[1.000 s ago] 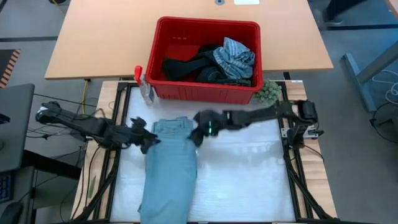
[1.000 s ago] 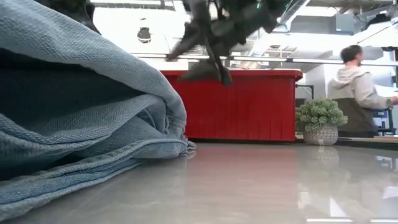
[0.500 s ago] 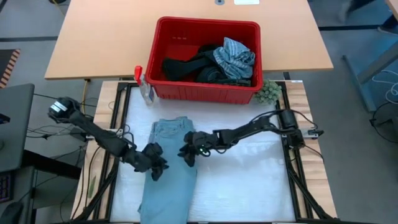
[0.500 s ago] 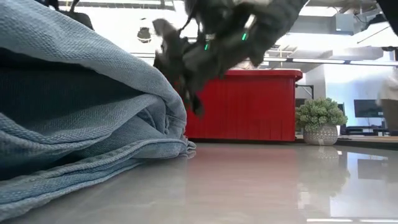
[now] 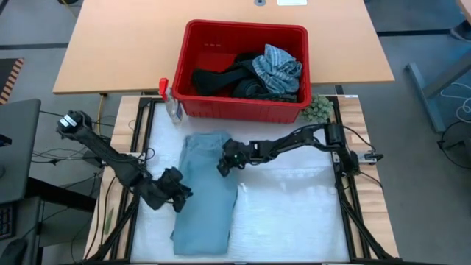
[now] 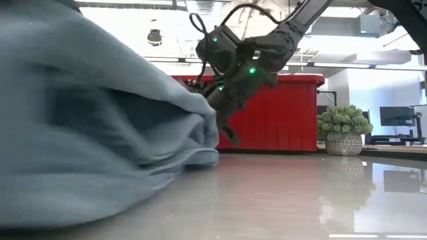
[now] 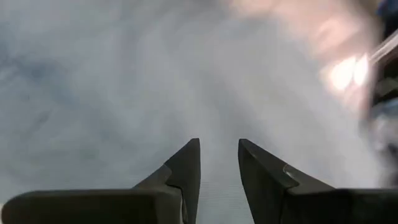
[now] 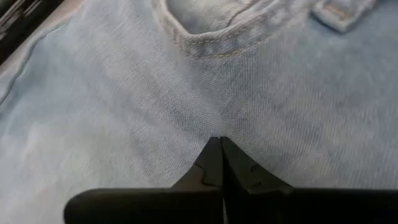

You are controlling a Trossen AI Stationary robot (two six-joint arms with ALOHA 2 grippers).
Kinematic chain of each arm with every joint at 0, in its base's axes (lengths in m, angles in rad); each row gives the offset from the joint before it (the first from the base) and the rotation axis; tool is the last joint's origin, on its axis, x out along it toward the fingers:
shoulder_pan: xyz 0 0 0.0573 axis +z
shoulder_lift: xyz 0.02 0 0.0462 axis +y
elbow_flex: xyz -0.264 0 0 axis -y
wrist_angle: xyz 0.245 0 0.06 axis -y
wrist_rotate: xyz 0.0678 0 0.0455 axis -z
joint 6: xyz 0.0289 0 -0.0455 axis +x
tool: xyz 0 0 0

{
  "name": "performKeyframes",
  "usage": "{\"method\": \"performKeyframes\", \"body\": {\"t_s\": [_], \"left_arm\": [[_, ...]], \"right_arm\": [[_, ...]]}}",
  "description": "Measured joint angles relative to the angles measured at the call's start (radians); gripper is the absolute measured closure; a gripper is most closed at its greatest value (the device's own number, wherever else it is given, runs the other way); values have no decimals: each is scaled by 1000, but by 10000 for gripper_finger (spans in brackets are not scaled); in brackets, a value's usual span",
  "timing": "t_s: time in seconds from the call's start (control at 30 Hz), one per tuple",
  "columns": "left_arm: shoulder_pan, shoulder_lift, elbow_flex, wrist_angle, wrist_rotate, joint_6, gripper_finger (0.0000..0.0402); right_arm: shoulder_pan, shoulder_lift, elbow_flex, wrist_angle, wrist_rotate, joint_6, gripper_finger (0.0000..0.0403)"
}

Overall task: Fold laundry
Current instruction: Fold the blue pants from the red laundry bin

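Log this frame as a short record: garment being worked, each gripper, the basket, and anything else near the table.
garment: light blue jeans, lying lengthwise on the white table
right gripper: shut, pinching the jeans' right edge
left gripper: at the jeans' left edge, fingers slightly apart
basket: red basket holding dark and striped laundry
other: small green plant beside the basket

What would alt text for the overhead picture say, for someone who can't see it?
Two dark robot arms reach onto light blue jeans on a white table, the left gripper at one edge, the right gripper at the other. Behind stands a red basket of clothes.
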Motion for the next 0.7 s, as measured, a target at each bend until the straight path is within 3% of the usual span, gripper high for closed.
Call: {"method": "performKeyframes", "body": {"t_s": [0.1,0.17,0.33,0.5,0.7], "left_arm": [[-15,-52,16,47,-103,80,308],[-16,-51,15,73,-115,127,308],[-17,67,14,157,-125,192,308],[-17,196,14,174,-5,159,308],[-17,329,14,91,90,-10,308]], "right_arm": [[-30,-16,0,-6,3,8,381],[-45,-37,-3,-10,2,5,368],[-47,-169,-4,-6,15,-149,363],[65,-287,-2,-1,-58,-307,379],[226,-237,-46,104,-24,-329,379]]}}
